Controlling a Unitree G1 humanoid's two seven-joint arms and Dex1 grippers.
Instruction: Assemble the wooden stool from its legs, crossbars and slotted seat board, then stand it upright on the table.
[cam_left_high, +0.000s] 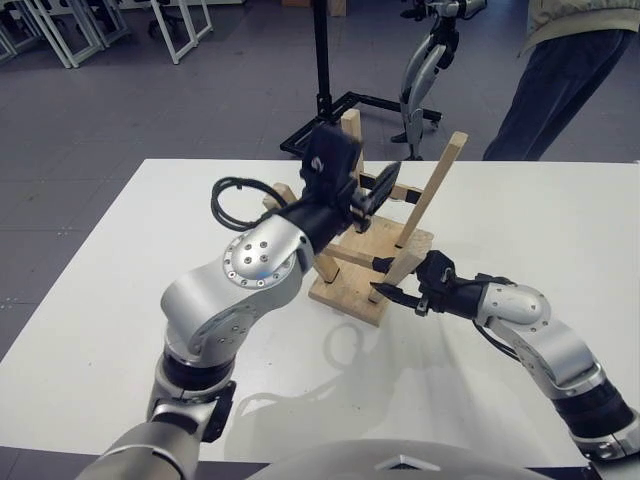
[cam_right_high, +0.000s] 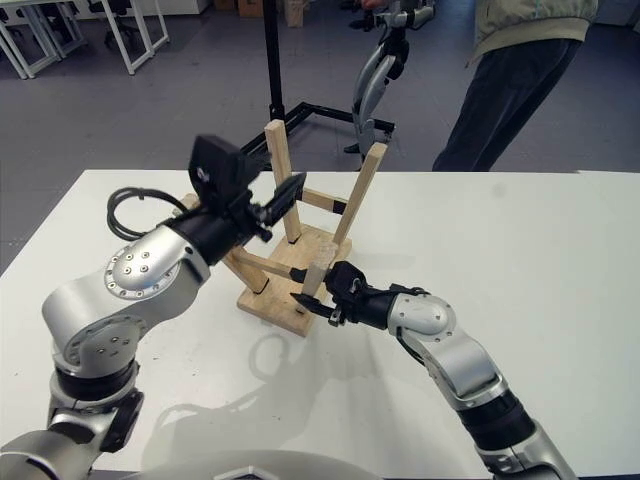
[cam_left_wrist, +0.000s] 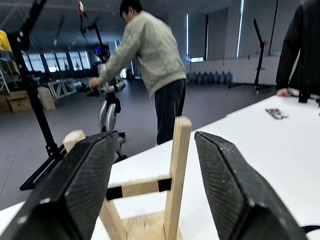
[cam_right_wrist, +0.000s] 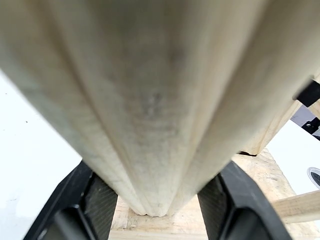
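Now I have R gripper (cam_right_high: 312, 298) clamped on a short leg (cam_right_high: 321, 272) by the seat board (cam_right_high: 268, 300) edge; L gripper (cam_left_wrist: 156, 145) spread open near upright legs (cam_right_high: 361, 190), holding nothing.

The seat board (cam_left_high: 385, 240), each leg (cam_left_high: 430, 190) and crossbar (cam_left_wrist: 135, 187) are pale bare wood with faint grain, with black bands at the crossbar ends. The table (cam_left_high: 560, 220) is plain white. Both jaws are black, the left ones finely speckled. The floor (cam_left_high: 150, 100) at twelve o'clock is grey.

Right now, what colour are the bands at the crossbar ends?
Black bands; left wrist view shows them best.
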